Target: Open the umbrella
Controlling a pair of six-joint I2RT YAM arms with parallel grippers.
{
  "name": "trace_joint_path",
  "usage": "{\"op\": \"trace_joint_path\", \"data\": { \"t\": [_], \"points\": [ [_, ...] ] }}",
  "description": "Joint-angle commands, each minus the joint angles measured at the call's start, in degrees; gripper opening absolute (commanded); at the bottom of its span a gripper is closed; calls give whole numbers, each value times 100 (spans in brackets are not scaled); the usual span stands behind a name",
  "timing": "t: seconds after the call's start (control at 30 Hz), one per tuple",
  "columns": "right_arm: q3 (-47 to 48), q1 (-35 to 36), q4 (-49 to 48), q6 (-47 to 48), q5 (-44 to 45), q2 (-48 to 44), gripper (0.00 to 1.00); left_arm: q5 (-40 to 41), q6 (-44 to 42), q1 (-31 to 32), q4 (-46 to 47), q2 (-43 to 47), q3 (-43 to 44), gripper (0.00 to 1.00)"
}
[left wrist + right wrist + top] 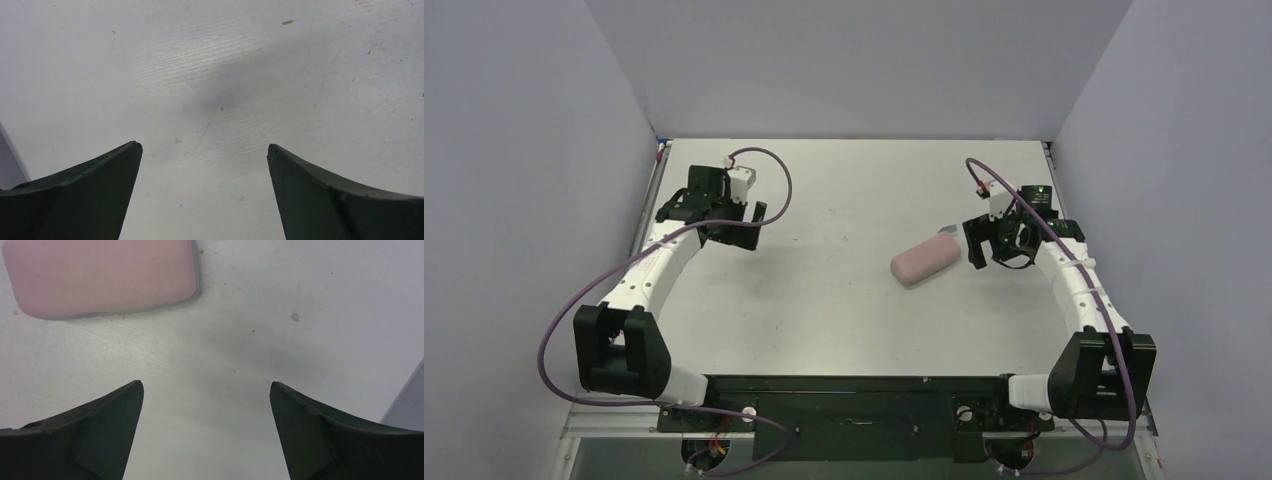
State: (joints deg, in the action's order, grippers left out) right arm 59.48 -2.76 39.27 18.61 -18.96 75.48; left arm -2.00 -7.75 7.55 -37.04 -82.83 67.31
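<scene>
**Status.** I see no lavender canopy, shaft or handle lying in the open. I judge the umbrella to be packed inside the pale pink oblong fabric sleeve, which lies flat on the white table. A small greyish tip shows at the sleeve's far-right end, too small to identify.

**Claws.** Both are empty with jaws spread wide. Each wrist view shows 2 dark fingers apart, with only bare table between them.

**Key relation.**
1. The sleeve's long axis runs from near-left to far-right, and its far-right end points at the right gripper.
2. The right gripper sits just beside that end and does not touch it. In the right wrist view the sleeve fills the upper left corner, so it lies ahead of the fingers and off to one side, outside the gap.
3. The left gripper stands well apart to the left of the sleeve, and its wrist view shows none of the sleeve.

**Assessment.** The right arm is the nearer of the 2 — I would reach with it first. I expect it must shift toward the sleeve and set its jaws across the long axis before closing.
</scene>
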Motion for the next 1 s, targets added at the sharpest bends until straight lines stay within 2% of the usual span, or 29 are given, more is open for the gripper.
{"op": "trace_joint_path", "data": {
  "t": [0.0, 0.13, 0.23, 0.37, 0.73, 0.97],
  "points": [
    [-81, 398, 169, 618, 328, -43, 93, -443, -29, 8, -59, 141, 36, 97],
    [-150, 769, 309, 1344, 659, 205, 93, -1261, 156, -201, -153, 53, 115, 97],
    [-84, 897, 426, 1825, 672, 603, 93, -1971, 529, -630, -38, -30, 161, 97],
    [331, 945, 717, 2248, 487, 1270, 92, -2304, 733, -1173, 21, -202, 339, 97],
    [1877, 1242, 1146, 3314, 134, 2923, 83, -2075, 996, -1493, 333, -17, -59, 97],
    [3084, 2025, 1449, 4001, -62, 3775, 81, -1929, 1009, -1591, 280, 123, -170, 97]
  ]
}}
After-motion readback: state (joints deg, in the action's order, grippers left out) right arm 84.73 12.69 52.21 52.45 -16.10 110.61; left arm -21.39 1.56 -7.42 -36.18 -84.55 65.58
